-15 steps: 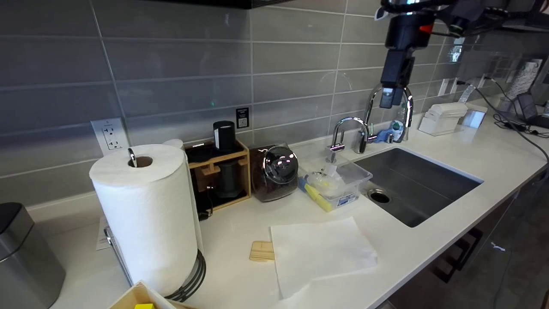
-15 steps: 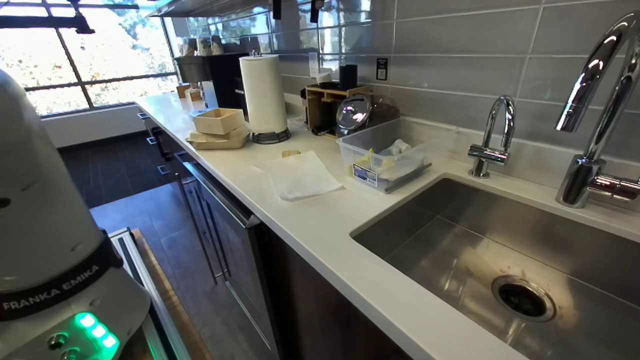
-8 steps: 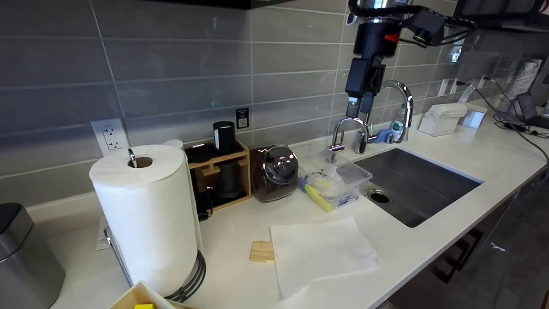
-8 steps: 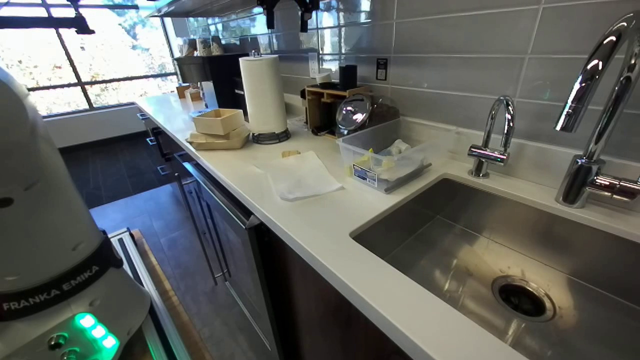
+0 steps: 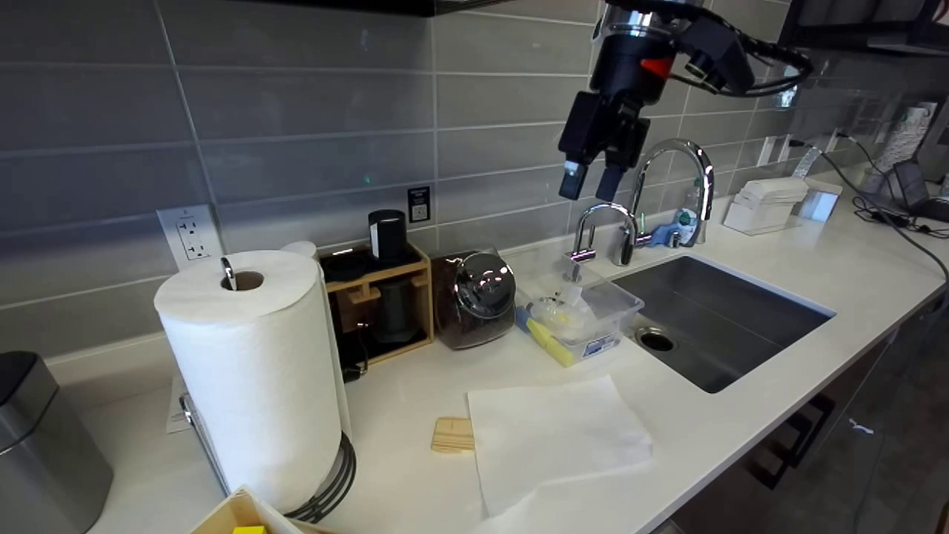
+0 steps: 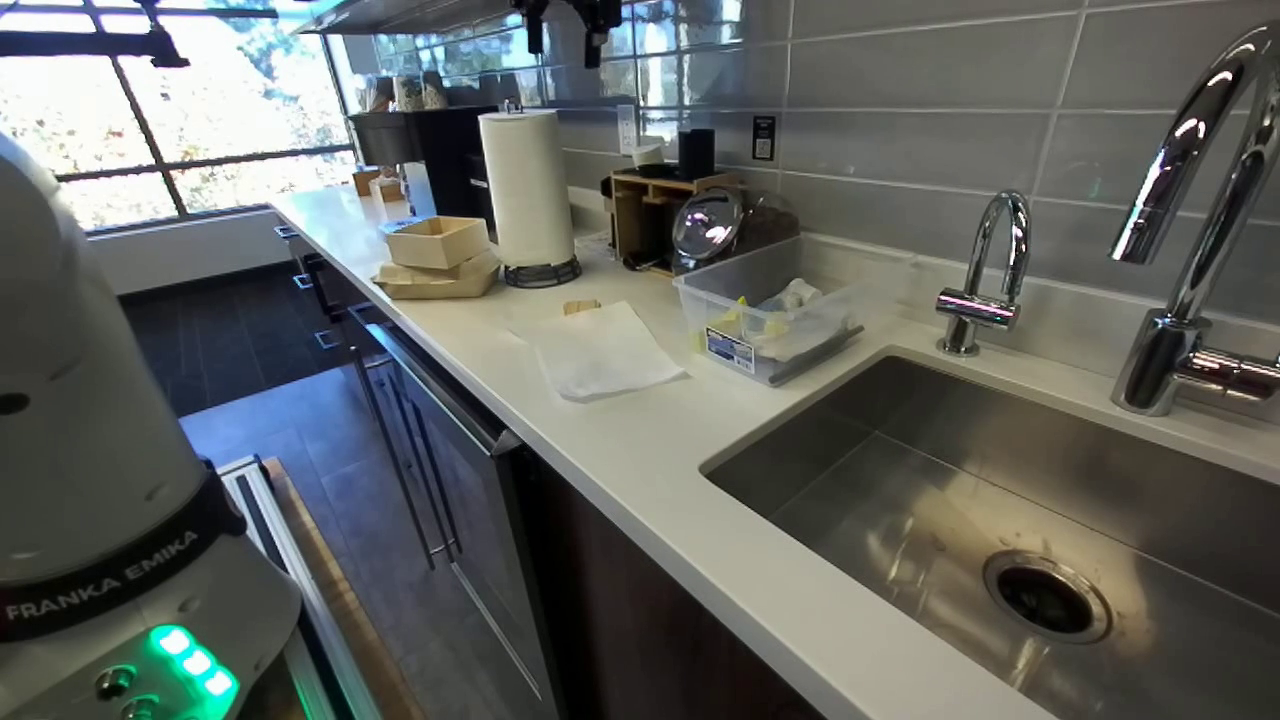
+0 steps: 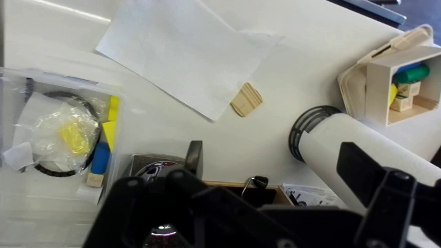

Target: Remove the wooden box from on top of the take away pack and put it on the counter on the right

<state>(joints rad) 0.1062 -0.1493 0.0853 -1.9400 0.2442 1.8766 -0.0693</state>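
The wooden box (image 6: 437,243), pale and square, rests on top of the tan take away pack (image 6: 440,284) near the counter's front edge. In the wrist view the wooden box (image 7: 379,93) shows green, blue, yellow and pale wood pieces inside, with the take away pack (image 7: 353,86) beneath it. Only a corner of the wooden box (image 5: 241,512) enters an exterior view, at the bottom edge. My gripper (image 5: 591,182) hangs high in front of the tiled wall, well above the off-white counter (image 5: 400,482) and away from the box. Its fingers stand wide apart with nothing between them.
A tall paper towel roll (image 5: 252,386) stands beside the box. Along the wall are a dark-filled wooden rack (image 5: 422,297), a glass jar (image 5: 482,297) and a clear plastic bin (image 5: 600,326). A white sheet (image 5: 556,437) and tan wood piece (image 5: 452,434) lie before the sink (image 5: 726,311).
Seen in an exterior view, my gripper has swung left and tilted, so both fingers now show apart. The box, the pack and everything on the counter have stayed put.
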